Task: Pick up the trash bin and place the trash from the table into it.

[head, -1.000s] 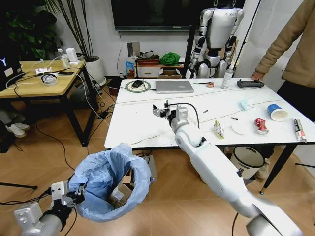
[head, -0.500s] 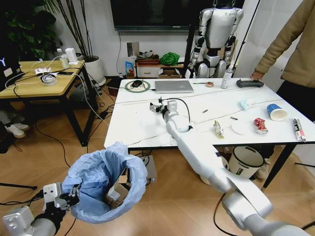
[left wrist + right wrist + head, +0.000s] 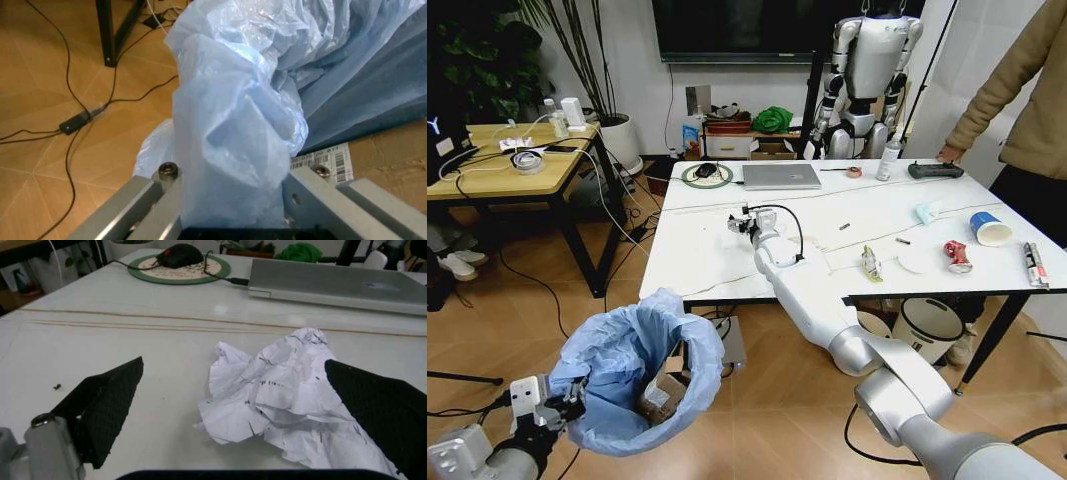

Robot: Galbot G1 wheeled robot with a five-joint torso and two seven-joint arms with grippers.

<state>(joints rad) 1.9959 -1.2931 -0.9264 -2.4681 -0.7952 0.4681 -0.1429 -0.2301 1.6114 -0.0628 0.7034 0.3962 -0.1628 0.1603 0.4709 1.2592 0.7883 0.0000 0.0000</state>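
Reach has lengthened over the last second: the right pincer point(image 3: 739, 222) now sits farther up the bench point(image 3: 697, 250), jaws wide around a crumpled white paper point(image 3: 287, 385), so grasping looks imminent. At lower left, the left pincer point(image 3: 555, 402) clamps the trash bin point(image 3: 632, 375) by its blue bag, held low beside the bench.

A robotics lab or office: a humanoid robot point(image 3: 868, 75) hangs by the wall beside a large screen point(image 3: 732, 28), with a laptop point(image 3: 780, 176), trailing cables point(image 3: 612, 215) and wood flooring point(image 3: 517, 300).
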